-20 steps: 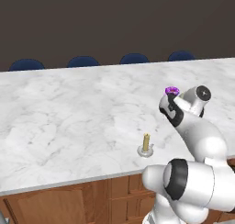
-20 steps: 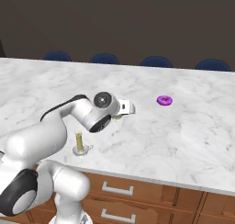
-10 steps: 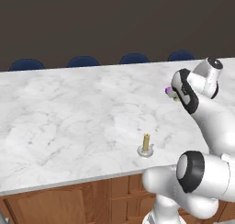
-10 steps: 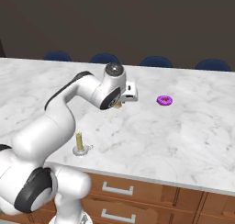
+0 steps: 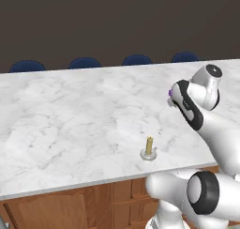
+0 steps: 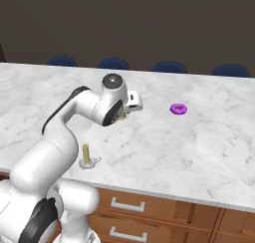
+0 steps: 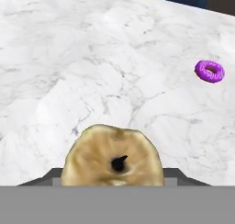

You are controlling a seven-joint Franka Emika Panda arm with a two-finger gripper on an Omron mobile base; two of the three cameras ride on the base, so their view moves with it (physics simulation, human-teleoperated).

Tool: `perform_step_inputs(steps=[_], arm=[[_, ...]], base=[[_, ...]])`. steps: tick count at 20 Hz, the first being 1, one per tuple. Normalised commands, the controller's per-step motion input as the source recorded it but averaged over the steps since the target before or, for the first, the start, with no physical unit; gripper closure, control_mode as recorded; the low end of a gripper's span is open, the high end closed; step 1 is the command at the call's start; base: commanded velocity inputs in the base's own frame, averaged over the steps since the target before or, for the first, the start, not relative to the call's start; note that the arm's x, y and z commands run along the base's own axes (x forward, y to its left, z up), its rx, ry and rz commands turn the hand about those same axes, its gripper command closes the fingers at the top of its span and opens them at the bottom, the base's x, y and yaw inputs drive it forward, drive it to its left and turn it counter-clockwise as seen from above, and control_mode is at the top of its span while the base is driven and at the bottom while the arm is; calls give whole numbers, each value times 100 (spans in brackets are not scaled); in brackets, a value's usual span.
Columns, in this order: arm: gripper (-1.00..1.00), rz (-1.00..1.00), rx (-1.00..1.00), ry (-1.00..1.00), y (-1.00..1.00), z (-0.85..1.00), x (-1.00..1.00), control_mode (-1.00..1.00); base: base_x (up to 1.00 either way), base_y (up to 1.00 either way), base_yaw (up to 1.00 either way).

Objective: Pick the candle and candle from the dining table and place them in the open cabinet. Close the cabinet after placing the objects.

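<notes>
In the left base view I count one stick candle (image 5: 149, 147) on its dish, low and right of centre on the table (image 5: 70, 115), near the front edge. Four blue chairs (image 5: 27, 65) line the far side. The arm fills the right; a sliver of purple ring (image 5: 169, 93) peeks from behind it.

In the right base view, the stick candle stands lower left, the ring sits right of centre, well apart. The gripper (image 6: 123, 116) hangs mid-frame above the marble.

In the hand view, a stubby candle (image 7: 114, 156) sits at the bottom centre, wick facing me, clamped between the jaws. One ring lies upper right.
</notes>
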Motion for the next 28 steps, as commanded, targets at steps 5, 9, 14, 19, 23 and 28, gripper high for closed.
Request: perform_step_inputs(steps=[5,9,14,19,23,28], arm=[[100,0,-13,-14,27,-36,-8,-100],[100,0,-3,-8,8,-1,-2,-100],[100,-3,5,-7,17,0,-11,-100],[100,-7,9,-1,35,0,-19,-100],[100,-11,3,0,51,-2,-7,-100],[100,-11,0,0,55,-9,-3,-100]], base=[[0,0,0],[0,0,0],[0,0,0],[0,0,0],[0,0,0],[0,0,0]])
